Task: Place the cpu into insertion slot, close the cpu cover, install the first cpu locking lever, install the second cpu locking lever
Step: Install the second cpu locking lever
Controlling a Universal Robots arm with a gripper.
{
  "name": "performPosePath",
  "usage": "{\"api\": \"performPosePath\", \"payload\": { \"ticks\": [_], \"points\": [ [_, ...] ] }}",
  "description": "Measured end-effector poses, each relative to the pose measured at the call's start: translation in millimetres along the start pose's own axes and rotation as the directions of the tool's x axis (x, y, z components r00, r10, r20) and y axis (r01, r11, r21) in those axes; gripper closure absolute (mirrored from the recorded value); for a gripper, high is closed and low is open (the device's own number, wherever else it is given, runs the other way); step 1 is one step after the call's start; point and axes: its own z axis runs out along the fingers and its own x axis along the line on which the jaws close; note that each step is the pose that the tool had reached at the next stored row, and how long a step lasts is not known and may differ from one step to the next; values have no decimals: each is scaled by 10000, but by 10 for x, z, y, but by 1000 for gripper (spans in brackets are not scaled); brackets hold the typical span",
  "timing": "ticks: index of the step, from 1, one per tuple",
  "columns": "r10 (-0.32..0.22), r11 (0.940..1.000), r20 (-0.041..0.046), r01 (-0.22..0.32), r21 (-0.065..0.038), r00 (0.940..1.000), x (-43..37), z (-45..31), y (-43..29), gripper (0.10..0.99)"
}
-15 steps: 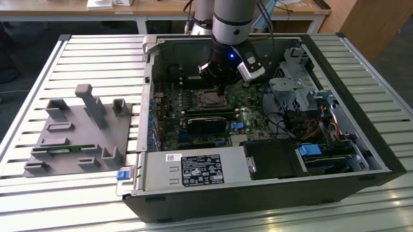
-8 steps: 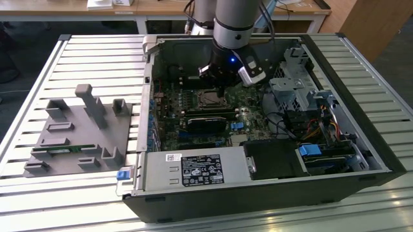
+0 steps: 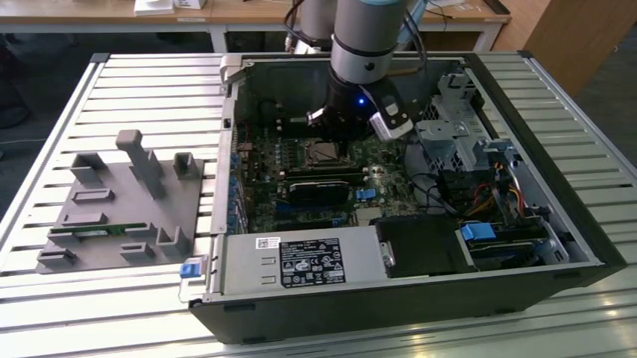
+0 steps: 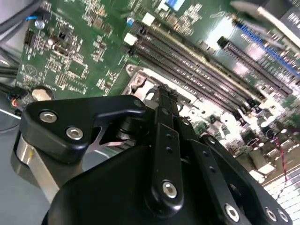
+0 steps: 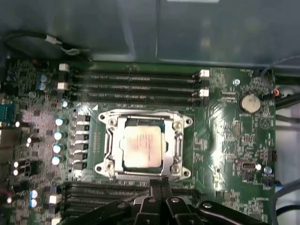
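Black linkage of the gripper (image 5: 158,185) sits closest in the first wrist view, its 2 fingertips pressed together with nothing between them. Just beyond the tips lies the cpu (image 5: 143,147), flat in the insertion slot (image 5: 112,149), with the cpu cover (image 5: 177,140) framing its dull metal top. Whether either locking lever is latched is hard to make out. Further off run 4 dark memory slots (image 5: 136,86). From the exterior view, the arm (image 3: 365,45) reaches down into the open computer case (image 3: 557,186), hiding part of the socket.
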Motion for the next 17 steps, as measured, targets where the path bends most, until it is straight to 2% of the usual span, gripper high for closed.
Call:
{"api": "performPosePath", "payload": {
  "ticks": [2,7,10,16,17],
  "points": [
    [2,10000,0,-2,-17,10000,24,-2,-34,965],
    [0,10000,1,0,-37,10000,214,7,-51,965],
    [1,10000,3,-1,-52,10000,298,22,-52,965],
    [-1,10000,1,1,-66,10000,335,118,-61,965],
    [-3,9999,1,3,-136,10000,335,121,-66,965]
  ]
}}
